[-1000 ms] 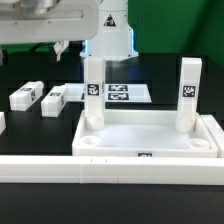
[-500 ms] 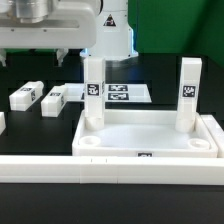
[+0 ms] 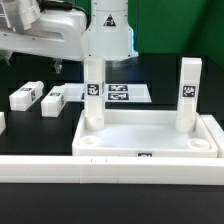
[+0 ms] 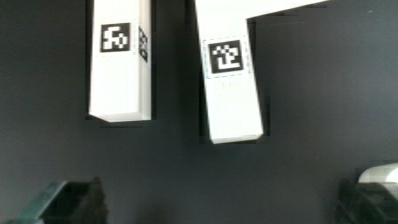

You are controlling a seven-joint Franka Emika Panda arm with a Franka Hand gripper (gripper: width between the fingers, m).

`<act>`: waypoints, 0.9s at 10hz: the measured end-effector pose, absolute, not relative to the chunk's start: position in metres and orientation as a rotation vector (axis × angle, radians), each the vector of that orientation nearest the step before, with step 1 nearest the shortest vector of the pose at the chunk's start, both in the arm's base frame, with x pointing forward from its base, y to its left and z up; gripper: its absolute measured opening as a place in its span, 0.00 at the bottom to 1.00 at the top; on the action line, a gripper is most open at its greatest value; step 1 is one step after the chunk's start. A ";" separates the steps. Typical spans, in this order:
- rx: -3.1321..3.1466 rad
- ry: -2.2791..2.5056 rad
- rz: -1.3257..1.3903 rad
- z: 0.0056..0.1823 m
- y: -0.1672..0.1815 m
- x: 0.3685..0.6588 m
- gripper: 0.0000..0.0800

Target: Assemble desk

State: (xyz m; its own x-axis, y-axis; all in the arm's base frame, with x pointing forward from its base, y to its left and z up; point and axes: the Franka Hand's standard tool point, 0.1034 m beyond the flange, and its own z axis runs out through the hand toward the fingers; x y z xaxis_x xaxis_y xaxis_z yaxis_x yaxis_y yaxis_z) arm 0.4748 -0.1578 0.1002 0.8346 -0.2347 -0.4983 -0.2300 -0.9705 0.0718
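**White plastic legs: light, stiff, a bit smooth**

Two loose legs (image 3: pixel 25 96) lie on the black tabletop (image 3: pixel 40 130) at the exterior view's left. The desk top (image 3: pixel 150 132) sits low in the middle, with two standing legs (image 3: pixel 93 95) in its back corners. I think a loose leg is best grabbed across its thin sides. The fingers (image 4: pixel 68 203) are wide open and hold nothing. The loose legs have room around them.

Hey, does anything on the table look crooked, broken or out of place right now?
Nothing stands out. Two upright legs sit straight in the far corner sockets of the desk top. Two loose legs lie flat on the table, side by side without touching, with no visible damage.
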 end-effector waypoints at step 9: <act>3.105 -0.172 -0.751 0.075 -0.166 0.447 0.81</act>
State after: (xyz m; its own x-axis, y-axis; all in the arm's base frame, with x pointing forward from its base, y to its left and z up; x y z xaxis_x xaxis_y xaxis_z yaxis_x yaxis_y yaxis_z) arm 0.4470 -0.1660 0.0751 0.8842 -0.0905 -0.4582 -0.1176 -0.9926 -0.0308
